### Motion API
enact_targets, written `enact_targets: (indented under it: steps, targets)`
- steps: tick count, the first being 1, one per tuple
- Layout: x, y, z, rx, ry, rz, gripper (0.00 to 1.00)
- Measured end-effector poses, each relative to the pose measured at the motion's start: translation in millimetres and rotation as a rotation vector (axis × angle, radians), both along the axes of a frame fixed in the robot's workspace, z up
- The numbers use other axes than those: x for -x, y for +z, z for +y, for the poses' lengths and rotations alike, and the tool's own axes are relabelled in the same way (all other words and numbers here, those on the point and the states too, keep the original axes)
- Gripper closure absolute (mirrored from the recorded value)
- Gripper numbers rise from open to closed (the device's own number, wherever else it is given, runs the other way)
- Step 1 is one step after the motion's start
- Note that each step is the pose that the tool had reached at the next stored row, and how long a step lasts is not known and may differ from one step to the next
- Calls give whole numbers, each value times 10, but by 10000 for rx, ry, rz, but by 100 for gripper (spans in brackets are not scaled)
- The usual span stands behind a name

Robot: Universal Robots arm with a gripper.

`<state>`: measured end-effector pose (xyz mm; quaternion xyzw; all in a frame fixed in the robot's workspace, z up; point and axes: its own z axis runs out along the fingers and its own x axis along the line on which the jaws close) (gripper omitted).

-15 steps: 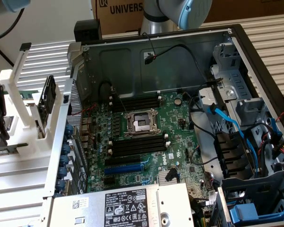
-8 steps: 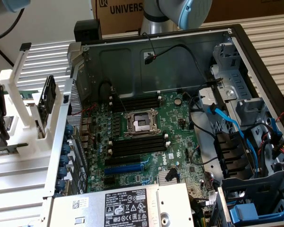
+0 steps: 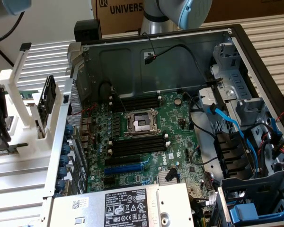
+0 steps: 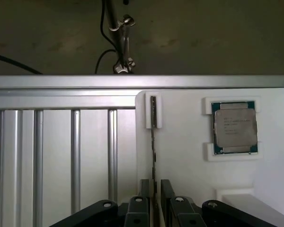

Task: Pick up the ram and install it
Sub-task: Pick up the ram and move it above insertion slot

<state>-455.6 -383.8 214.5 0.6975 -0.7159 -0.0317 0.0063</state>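
Open PC case (image 3: 132,56), motherboard (image 3: 180,118) lying flat inside, black memory slots (image 3: 135,144) either side of the CPU socket. White holder (image 4: 189,179) on the ribbed aluminium table (image 4: 52,156) (CPU (image 4: 235,126) sits in its own pocket). Gripper (image 4: 155,185) released, 2 fingers (image 4: 145,189) straddling the ram (image 4: 153,137), 1 per side. Ram stands on edge in the holder's slot.

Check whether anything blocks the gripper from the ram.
Nothing visible does. The ram stands on edge in its white holder, and the gripper is open with a finger to either side of it.
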Motion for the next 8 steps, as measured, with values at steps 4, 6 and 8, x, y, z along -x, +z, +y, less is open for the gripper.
enact_targets:
  steps: [4,6,8]
  targets:
    - [-1,-25,0,-1,33,-38,76]
    - [0,-42,0,-1,48,-58,76]
    - [0,-56,0,-1,63,-76,76]
